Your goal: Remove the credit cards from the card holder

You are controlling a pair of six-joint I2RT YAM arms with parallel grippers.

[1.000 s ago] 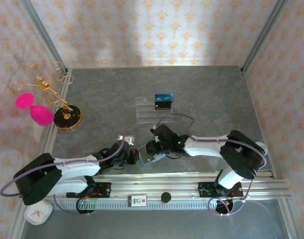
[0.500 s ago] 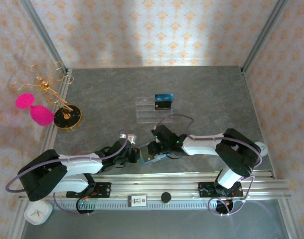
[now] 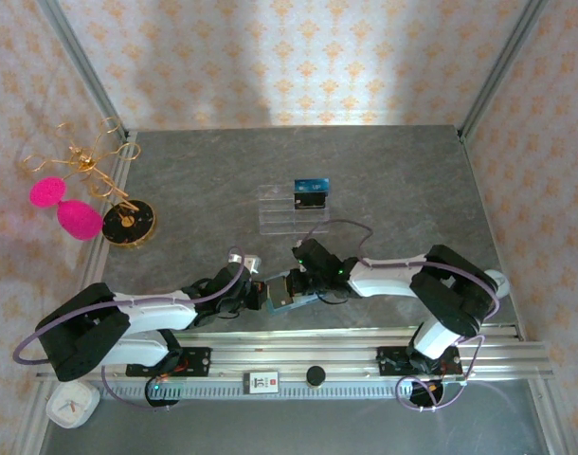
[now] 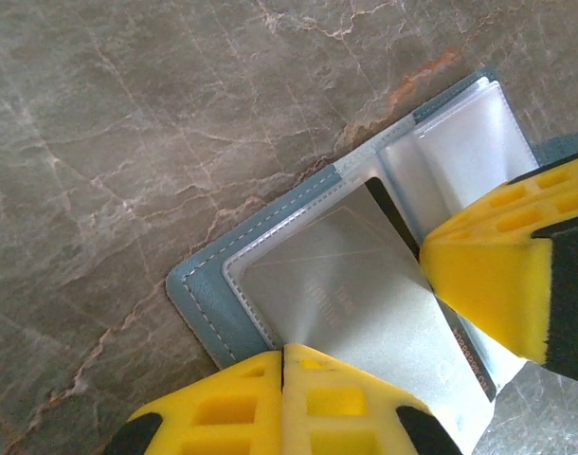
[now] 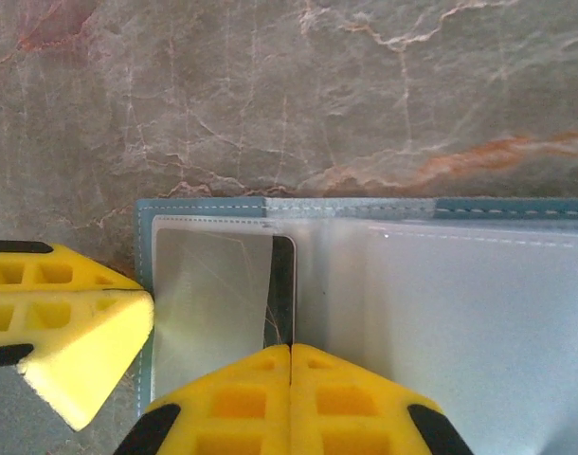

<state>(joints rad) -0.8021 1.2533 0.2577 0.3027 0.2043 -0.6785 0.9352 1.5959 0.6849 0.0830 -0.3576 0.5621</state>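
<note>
Card holder (image 4: pixel 208 305) spread open, flat on table (image 4: pixel 128 142) near its front edge, btwn the two arms.
L gripper (image 4: pixel 282 353): yellow pads pressed together w/ no gap, tips at the near edge of the holder's clear sleeve (image 4: pixel 317 275); can't tell if any material is caught btwn them. R gripper (image 5: pixel 290 353): jaws likewise fully closed, tips meeting right at the dark edge of a card (image 5: pixel 283 284) sitting inside the sleeve pocket; can't tell whether the card is nipped. Holder has a teal border w/ pale stitching, and more clear pockets on its other half. Farther back at mid-table, well apart, a clear acrylic stand (image 3: pixel 275 216) carries a second card (image 3: pixel 311 197), dark w/ a blue top, at its right end.
</note>
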